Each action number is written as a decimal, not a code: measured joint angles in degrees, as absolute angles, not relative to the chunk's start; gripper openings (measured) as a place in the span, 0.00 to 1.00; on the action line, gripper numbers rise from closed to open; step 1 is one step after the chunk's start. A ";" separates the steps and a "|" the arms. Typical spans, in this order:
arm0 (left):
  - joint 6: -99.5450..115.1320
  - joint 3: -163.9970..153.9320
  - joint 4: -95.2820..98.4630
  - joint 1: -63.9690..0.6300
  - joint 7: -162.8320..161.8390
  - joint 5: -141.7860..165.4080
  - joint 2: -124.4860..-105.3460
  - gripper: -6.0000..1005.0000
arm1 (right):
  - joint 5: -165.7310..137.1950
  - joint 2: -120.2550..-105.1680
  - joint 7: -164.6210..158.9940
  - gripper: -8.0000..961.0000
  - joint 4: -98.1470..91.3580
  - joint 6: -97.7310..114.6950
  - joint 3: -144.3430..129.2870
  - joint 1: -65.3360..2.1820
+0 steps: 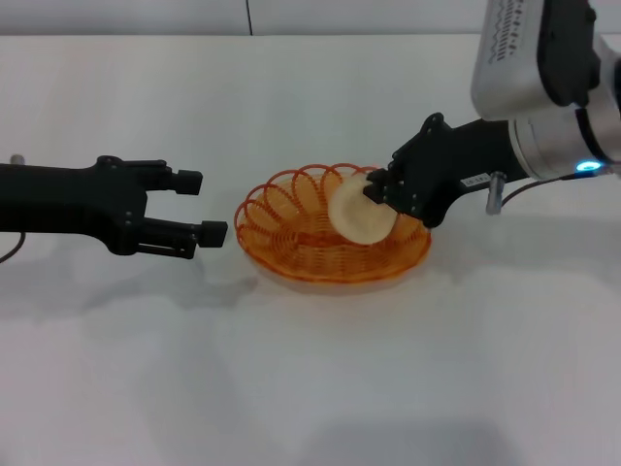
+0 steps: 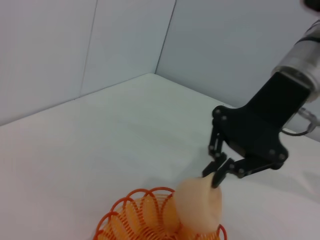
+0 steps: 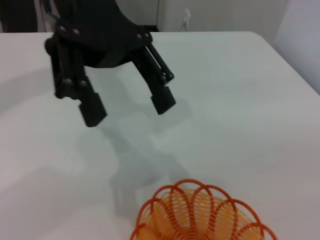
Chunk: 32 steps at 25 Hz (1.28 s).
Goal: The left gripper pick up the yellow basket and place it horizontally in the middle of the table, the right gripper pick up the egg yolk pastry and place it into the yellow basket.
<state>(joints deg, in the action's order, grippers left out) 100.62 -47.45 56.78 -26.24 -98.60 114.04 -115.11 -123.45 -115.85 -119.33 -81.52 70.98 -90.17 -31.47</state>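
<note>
The yellow basket [image 1: 325, 264] sits on the white table [image 1: 310, 388] near its middle. My right gripper [image 1: 376, 192] is shut on the egg yolk pastry [image 1: 359, 219] and holds it on edge just over the basket's right half. The left wrist view shows the same: the right gripper [image 2: 214, 176] pinches the pastry [image 2: 200, 205] above the basket [image 2: 135, 215]. My left gripper [image 1: 201, 206] is open and empty, just left of the basket and apart from it. The right wrist view shows the left gripper [image 3: 128, 110] beyond the basket's rim [image 3: 200, 192].
The right arm's silver segment [image 1: 534, 68] with a lit ring reaches in from the upper right. Grey walls [image 2: 100, 45] stand behind the table. Bare tabletop lies in front of the basket and at the far side.
</note>
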 joint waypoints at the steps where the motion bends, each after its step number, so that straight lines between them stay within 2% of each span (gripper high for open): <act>1: 100.62 -47.45 56.78 -26.24 -98.60 114.04 -115.11 0.88 | -123.40 -115.86 -119.32 0.09 -80.82 70.38 -90.34 -31.78; 8: 100.11 -47.48 56.55 -26.31 -97.38 114.06 -115.29 0.88 | -122.94 -115.85 -119.29 0.14 -79.36 67.81 -90.73 -32.35; 11: 100.05 -46.96 56.41 -25.92 -96.87 113.86 -115.31 0.88 | -122.88 -115.80 -119.27 0.38 -80.52 67.43 -90.76 -31.72; 13: 100.02 -46.24 56.27 -25.78 -96.31 113.87 -115.31 0.88 | -122.84 -115.73 -119.21 0.43 -82.00 67.56 -90.74 -30.61; 21: 100.02 -45.19 55.99 -24.93 -93.92 113.83 -115.28 0.88 | -122.67 -115.31 -117.26 0.63 -92.68 68.97 -90.27 -17.81; 27: 100.02 -44.28 55.53 -24.42 -92.06 113.83 -115.27 0.88 | -118.68 -115.22 -112.97 0.86 -95.32 72.21 -89.61 -12.91; 32: 99.99 -43.74 54.23 -24.89 -90.06 113.24 -115.30 0.88 | -112.64 -115.22 -104.92 0.90 -93.41 73.89 -87.38 -10.77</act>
